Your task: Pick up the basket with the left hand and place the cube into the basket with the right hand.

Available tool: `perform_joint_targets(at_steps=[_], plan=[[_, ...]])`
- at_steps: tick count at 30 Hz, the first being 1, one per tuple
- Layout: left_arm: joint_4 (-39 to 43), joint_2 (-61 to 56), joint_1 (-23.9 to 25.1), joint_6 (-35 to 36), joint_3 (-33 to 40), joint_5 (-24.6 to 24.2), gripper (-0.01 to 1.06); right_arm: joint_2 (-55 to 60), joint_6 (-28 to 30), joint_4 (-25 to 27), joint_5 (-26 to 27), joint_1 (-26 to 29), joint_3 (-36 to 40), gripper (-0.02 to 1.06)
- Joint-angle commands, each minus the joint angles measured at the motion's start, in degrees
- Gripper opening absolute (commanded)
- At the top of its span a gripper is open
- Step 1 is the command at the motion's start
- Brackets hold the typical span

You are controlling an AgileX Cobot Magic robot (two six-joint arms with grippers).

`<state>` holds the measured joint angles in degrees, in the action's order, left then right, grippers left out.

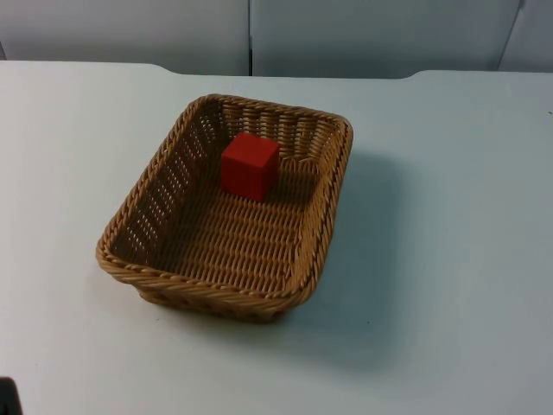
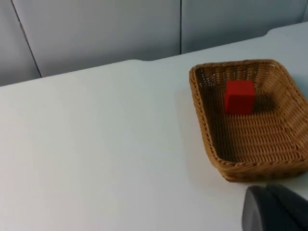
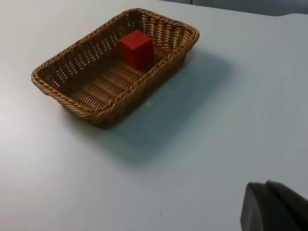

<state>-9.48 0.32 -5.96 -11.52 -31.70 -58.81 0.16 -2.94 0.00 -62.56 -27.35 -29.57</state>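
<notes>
A woven wicker basket (image 1: pixel 164 251) rests on the white table (image 1: pixel 449 259), near its middle. A red cube (image 1: pixel 250 166) sits inside the basket on its floor, close to the far wall. The left wrist view has the basket (image 2: pixel 207 125) and the cube (image 2: pixel 239 97) ahead of my left gripper (image 2: pixel 275 210), which hangs well back from the basket and touches nothing. In the right wrist view the basket (image 3: pixel 72 103) with the cube (image 3: pixel 137 48) lies far ahead of my right gripper (image 3: pixel 272 208), which also holds off from it. Both arms wait away from the basket.
The grey partition wall (image 1: pixel 251 35) closes the table's far edge. White table top surrounds the basket on all sides. A small dark shape (image 1: pixel 8 398) pokes in at the near left corner of the top view.
</notes>
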Motion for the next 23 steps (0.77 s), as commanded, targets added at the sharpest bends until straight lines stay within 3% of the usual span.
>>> perform_joint_targets(at_steps=[1, 8, 11, 13, 14, 17, 23], plan=[[-0.9, -0.3, 0.0, -0.5, 0.9, -0.3, 0.00, -0.2, 0.5, 0.0, 0.8, 0.0, 0.4, 0.00], [-0.9, -0.3, 0.0, -0.5, 0.9, -1.1, 0.00, -0.2, 0.5, 0.0, 0.8, 2.0, 0.4, 0.00], [-1.4, -0.3, 0.0, -0.3, 2.2, -3.5, 0.00, -0.2, 0.5, 0.0, 0.8, 10.8, 0.4, 0.00], [-1.4, -0.3, 0.0, -0.2, 2.2, -3.5, 0.00, -0.2, 0.5, 0.0, 0.8, 16.3, 0.4, 0.00], [-1.4, -0.3, 0.0, -0.2, 2.2, -3.5, 0.00, -0.2, 0.5, 0.0, 0.8, 16.3, 0.4, 0.00], [-1.4, -0.3, 0.0, -0.2, 2.2, -3.5, 0.00, -0.2, 0.5, 0.0, 0.9, 25.7, 0.4, 0.00], [-1.4, -0.3, 0.0, -0.2, 2.2, -3.5, 0.00, -0.2, 0.5, 0.0, 0.9, 32.8, 0.4, 0.00]])
